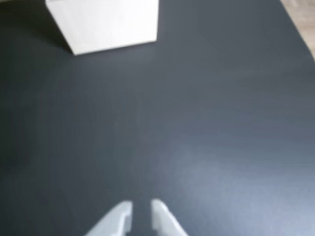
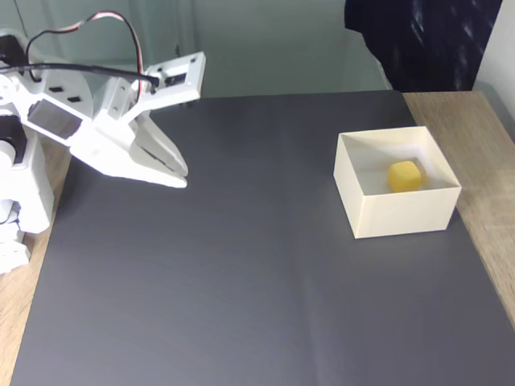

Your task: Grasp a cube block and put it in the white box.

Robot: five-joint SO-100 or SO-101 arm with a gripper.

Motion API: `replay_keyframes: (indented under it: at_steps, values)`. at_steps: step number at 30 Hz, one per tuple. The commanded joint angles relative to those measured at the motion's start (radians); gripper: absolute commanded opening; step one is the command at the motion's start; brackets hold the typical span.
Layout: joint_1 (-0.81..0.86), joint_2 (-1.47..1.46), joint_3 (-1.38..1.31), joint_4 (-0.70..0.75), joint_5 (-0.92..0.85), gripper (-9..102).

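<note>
**Yellow cube in the box: job looks done**

Black mat covers most of the table, and from my remote seat I see nothing loose on it. Next in size, the arm hangs over the mat's left side in the fixed view, well apart from the white box. Its gripper carries nothing; the wrist view shows the fingertips slightly parted. Inside the box sits the cube, so I judge nothing remains.
</note>
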Motion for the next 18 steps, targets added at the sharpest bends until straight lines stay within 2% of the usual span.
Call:
replay_keyframes:
  at_steps: [1,10,18]
  values:
    - [0.009,0.054,0.029,-0.012,-0.012,5]
    - [0.015,0.238,0.132,0.095,-0.014,5]
    - [0.021,0.238,0.17,0.095,-0.014,6]
